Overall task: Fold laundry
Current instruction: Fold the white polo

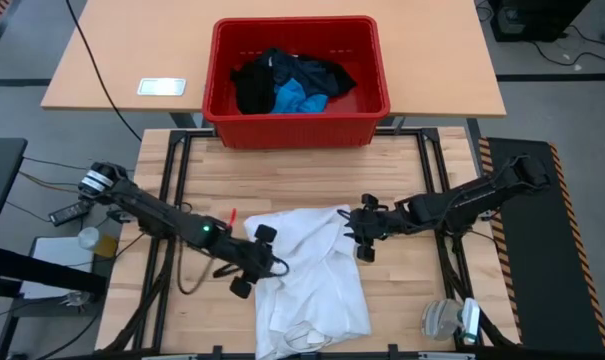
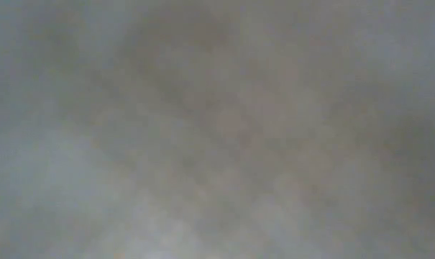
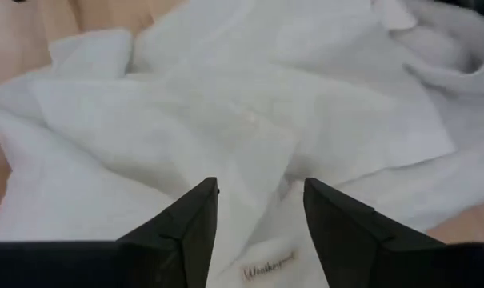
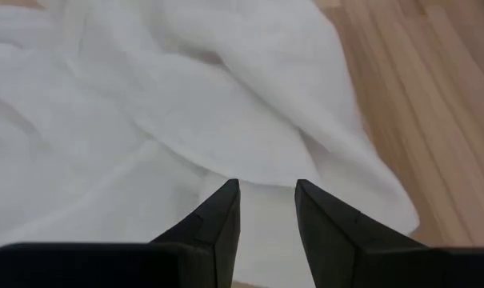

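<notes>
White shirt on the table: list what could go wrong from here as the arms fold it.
1. The white shirt lies rumpled, its lower end reaching the table's near edge; a pull could drag it off.
2. The left gripper stands open over the cloth with nothing held; closing here may pinch several layers.
3. The right gripper sits at the shirt's opposite edge; uneven pulls could bunch the fabric further.

left arm: stretched toward the middle | left gripper (image 1: 254,258): fingers (image 3: 186,228) apart, holding nothing | right arm: reaches in from the other side | right gripper (image 1: 359,232): fingers (image 4: 218,224) a little apart
</notes>
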